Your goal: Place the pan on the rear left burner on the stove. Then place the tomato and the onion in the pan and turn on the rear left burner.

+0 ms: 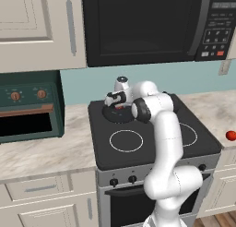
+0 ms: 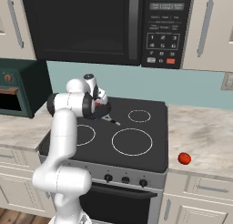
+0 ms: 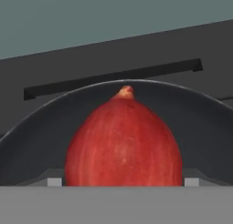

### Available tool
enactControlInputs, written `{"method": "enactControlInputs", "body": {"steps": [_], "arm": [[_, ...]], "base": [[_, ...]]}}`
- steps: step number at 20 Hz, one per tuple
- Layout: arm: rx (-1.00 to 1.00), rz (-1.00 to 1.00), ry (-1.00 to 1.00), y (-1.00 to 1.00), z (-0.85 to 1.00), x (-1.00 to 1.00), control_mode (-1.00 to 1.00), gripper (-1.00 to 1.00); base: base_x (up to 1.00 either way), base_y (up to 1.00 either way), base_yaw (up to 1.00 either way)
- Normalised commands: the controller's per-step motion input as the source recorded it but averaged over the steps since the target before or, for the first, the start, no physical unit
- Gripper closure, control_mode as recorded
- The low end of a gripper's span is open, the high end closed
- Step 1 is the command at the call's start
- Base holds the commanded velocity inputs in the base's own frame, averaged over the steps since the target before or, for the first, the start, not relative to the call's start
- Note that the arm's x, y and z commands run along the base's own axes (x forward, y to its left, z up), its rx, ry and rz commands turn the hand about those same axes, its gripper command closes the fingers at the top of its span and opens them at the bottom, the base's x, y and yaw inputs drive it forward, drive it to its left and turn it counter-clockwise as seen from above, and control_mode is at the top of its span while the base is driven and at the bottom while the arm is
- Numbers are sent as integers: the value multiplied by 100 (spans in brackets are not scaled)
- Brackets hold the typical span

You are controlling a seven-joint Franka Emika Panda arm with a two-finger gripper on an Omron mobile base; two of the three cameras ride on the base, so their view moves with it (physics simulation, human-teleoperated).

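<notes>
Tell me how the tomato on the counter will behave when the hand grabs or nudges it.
The tomato looks small, round and smooth, so it would probably roll across the flat counter if nudged. Its glossy skin may slip between narrow fingers unless gripped at its widest part. It sits near the counter's front edge, so a push that way could send it off.

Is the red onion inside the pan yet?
Yes, over it: the onion sits between the gripper's tips, with the pan's rim curving behind. Cannot tell if it's released.

The onion point(image 3: 123, 139) leaves room in the pan point(image 3: 200, 123); front stove point(image 1: 152, 152) glass lies bare.
</notes>
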Motion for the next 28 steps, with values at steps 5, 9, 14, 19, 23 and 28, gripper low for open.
{"method": "enactControlInputs", "body": {"steps": [5,9,14,19,23,28], "arm": [[0,0,0,0,0,-7,-100,-100],[0,0,0,0,1,-24,-100,-100],[0,0,0,0,4,-33,-100,-100],[0,0,-1,0,16,-36,-100,-100],[0,0,-6,0,23,-46,-100,-100],[0,0,-10,-8,30,-63,-100,-100]], "base": [[0,0,0],[0,0,0],[0,0,0],[0,0,0],[0,0,0],[0,0,0]]}}
